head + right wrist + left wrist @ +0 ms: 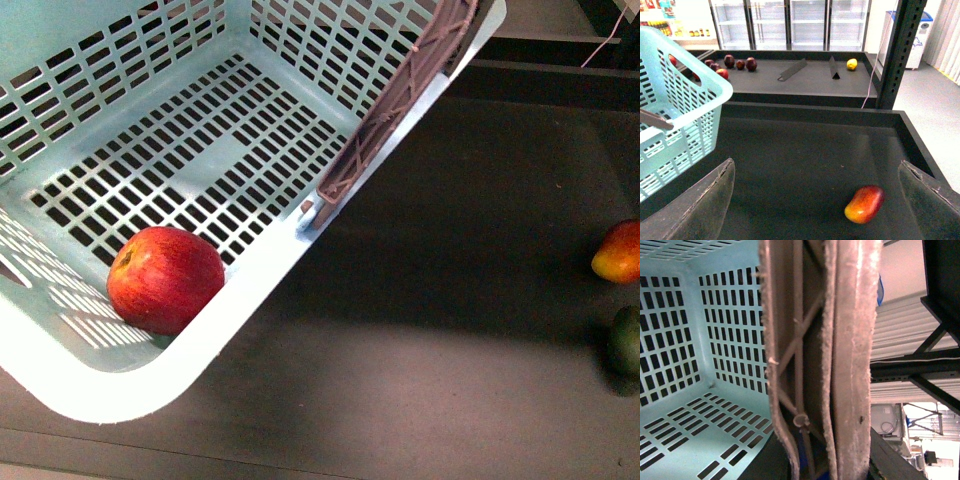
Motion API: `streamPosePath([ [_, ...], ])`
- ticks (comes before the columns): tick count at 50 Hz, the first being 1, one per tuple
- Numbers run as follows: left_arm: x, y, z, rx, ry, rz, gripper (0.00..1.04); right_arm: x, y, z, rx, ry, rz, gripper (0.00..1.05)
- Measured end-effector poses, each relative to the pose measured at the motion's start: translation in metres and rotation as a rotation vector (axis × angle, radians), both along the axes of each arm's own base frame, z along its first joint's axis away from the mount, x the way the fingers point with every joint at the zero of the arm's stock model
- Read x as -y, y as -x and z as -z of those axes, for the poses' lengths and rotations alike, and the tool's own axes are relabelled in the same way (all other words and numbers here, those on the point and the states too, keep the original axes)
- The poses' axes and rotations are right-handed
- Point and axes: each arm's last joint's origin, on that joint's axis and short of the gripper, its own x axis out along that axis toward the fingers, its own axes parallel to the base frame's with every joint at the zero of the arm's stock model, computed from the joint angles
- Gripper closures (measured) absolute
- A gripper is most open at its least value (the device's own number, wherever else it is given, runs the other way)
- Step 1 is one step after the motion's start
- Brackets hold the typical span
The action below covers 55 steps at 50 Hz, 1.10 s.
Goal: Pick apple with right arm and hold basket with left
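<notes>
We find the apple (165, 278) already inside the basket (120, 60), lying on the slotted floor in the corner nearest the robot and touching the curved wall there. The basket sits tilted over the dark table (450, 300); we cannot tell whether its near corner touches the surface. Its brown handle (400, 110) lies along the rim on the robot's right side. In the left wrist view the left gripper (815, 290) is clenched on that handle. Its two fuzzy-edged fingers (855, 365) stand on either side of the brown lattice, pressed against it, with the basket's turquoise walls and floor just beside them. The right gripper (816, 165) is released and empty: its fingers (705, 200) are spread wide and hang above the table with nothing between them. Beneath it, nearer to one finger than the other, an orange-red fruit (865, 204) lies on the table, well apart from the basket. In the front view that fruit sits far to the robot's right, and a dark green fruit (628, 340) lies just beside it, nearer the robot. Beyond the table a second shelf (805, 82) bears several dark red fruits (730, 61) and one yellow fruit (852, 64). A black post (897, 50) stands at the table's far corner.
</notes>
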Motion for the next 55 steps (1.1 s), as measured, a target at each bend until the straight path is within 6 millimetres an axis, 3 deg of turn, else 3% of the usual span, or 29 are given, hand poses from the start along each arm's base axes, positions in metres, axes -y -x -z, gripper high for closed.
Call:
streamPosePath([
  [6,-0.020,-0.010,0.001,-0.021,0.065,-0.055,0.87,0.000,0.000,0.000,0.000,0.000,0.000,0.09],
  [13,-0.058,-0.028,0.006,-0.045,0.128,-0.153,0.87,0.000,0.000,0.000,0.000,0.000,0.000,0.09],
  [23,-0.105,-0.059,0.042,-0.144,0.149,-0.319,0.87,0.000,0.000,0.000,0.000,0.000,0.000,0.09],
  [40,-0.119,-0.098,0.079,-0.242,0.206,-0.346,0.87,0.000,0.000,0.000,0.000,0.000,0.000,0.09],
  [55,-0.136,-0.108,0.103,-0.273,0.209,-0.430,0.87,0.000,0.000,0.000,0.000,0.000,0.000,0.09],
])
